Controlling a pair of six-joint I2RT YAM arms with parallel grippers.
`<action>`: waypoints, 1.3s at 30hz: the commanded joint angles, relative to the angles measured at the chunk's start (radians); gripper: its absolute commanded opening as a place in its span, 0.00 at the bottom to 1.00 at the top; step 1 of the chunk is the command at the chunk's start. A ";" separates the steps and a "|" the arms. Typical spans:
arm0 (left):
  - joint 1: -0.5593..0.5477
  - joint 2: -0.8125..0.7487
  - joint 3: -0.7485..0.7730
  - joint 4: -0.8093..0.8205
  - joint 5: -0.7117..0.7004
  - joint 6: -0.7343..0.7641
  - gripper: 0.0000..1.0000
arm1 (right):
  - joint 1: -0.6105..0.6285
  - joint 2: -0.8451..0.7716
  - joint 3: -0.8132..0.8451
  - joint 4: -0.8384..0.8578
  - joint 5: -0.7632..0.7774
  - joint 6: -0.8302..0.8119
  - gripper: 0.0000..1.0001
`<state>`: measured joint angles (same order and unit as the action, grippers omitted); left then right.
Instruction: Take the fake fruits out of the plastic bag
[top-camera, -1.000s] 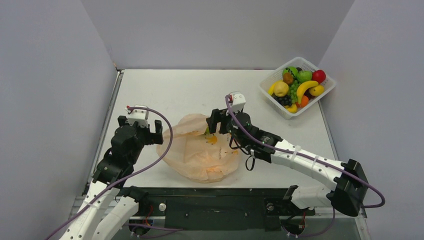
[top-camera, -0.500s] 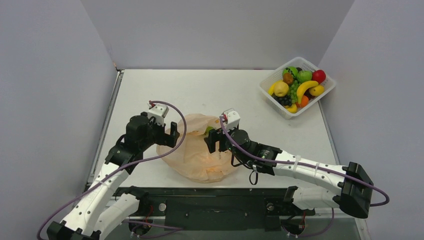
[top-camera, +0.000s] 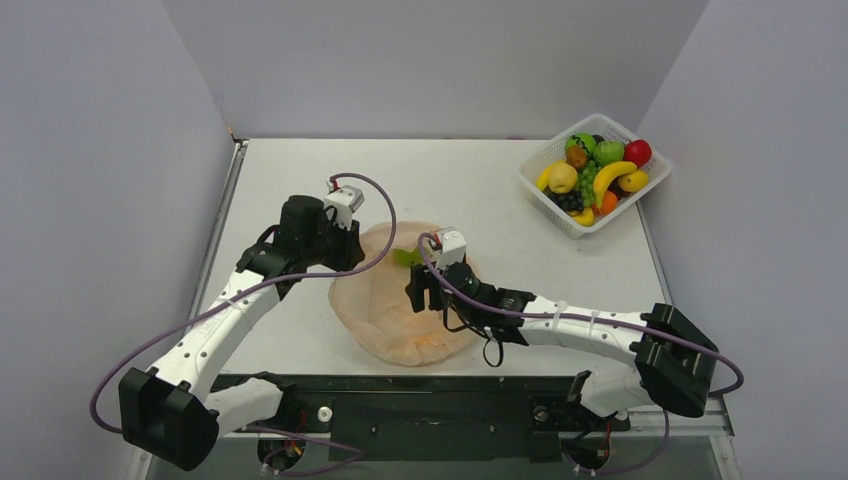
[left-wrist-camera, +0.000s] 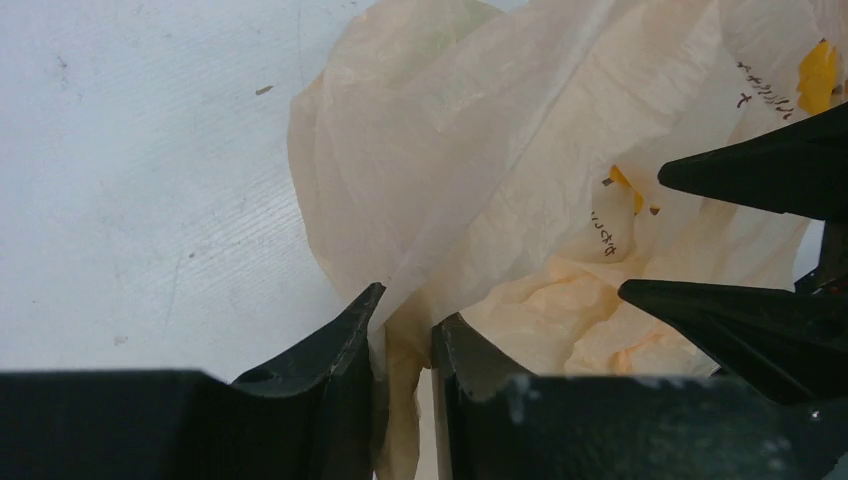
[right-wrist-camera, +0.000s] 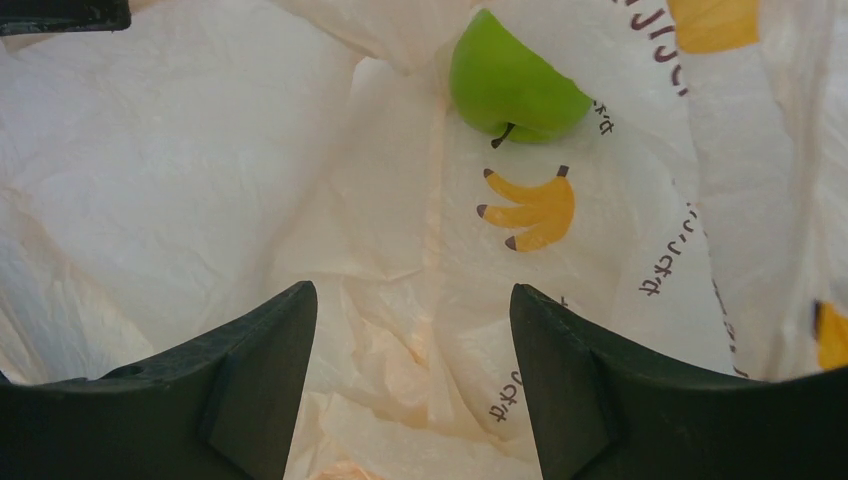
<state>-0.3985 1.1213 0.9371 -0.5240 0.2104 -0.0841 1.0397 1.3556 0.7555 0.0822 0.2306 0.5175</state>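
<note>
Plastic bag (top-camera: 395, 315): lying crumpled on tabletop (top-camera: 450, 180), between both arms.
Left fingers (left-wrist-camera: 335, 355): clenching a fold of the bag's edge, likely anchoring it and lifting the mouth.
Right fingers (right-wrist-camera: 260, 345): spread wide, grasping nothing, hovering over the opening.
Green fruit (right-wrist-camera: 510, 80): sitting at the mouth, partly under a fold, probably being targeted.

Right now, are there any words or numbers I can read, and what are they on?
On the bag: small dark writing beside a banana drawing, sideways and creased, too unclear to read.
On the basket: no text visible.
</note>
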 joint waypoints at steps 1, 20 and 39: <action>-0.008 -0.002 0.060 0.032 0.030 -0.004 0.14 | -0.012 0.024 0.017 0.111 0.028 0.041 0.66; -0.008 -0.113 -0.060 0.152 0.064 0.014 0.07 | -0.109 0.361 0.167 0.394 0.117 0.124 0.71; -0.010 -0.074 -0.061 0.135 0.064 0.018 0.07 | -0.125 0.580 0.317 0.479 0.220 0.143 0.78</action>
<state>-0.4042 1.0386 0.8680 -0.4149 0.2592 -0.0818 0.9264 1.9068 1.0119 0.4660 0.4171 0.6403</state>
